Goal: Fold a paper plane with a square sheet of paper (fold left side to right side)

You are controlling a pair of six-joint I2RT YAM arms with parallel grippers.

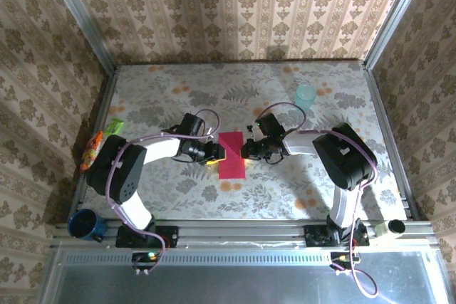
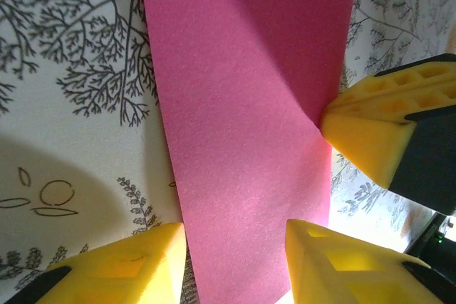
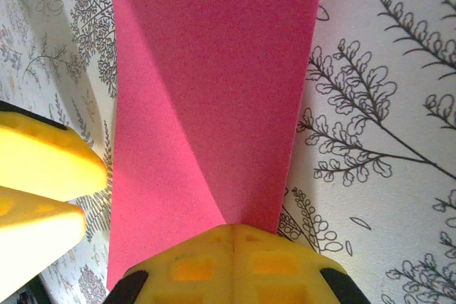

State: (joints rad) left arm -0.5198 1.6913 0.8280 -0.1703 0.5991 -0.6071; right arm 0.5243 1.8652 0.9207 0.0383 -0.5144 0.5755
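The square sheet of paper (image 1: 231, 154) lies on the floral tabletop as a narrow magenta-red strip, folded over on itself. My left gripper (image 1: 214, 152) sits at its left edge, the right gripper (image 1: 247, 150) at its right edge. In the left wrist view the paper (image 2: 249, 126) runs between the left gripper's (image 2: 235, 261) yellow fingers (image 2: 135, 265), which stand apart over it. In the right wrist view the right gripper (image 3: 231, 261) is shut, its joined tips resting on the paper's (image 3: 206, 90) near edge. I cannot tell whether paper is pinched between them.
A pale teal cup (image 1: 306, 95) stands at the back right. Green-and-orange packets (image 1: 96, 144) lie by the left wall. A dark blue mug (image 1: 84, 224) sits at the front left rail and a pale cup (image 1: 394, 228) at the front right. Patterned walls enclose the table.
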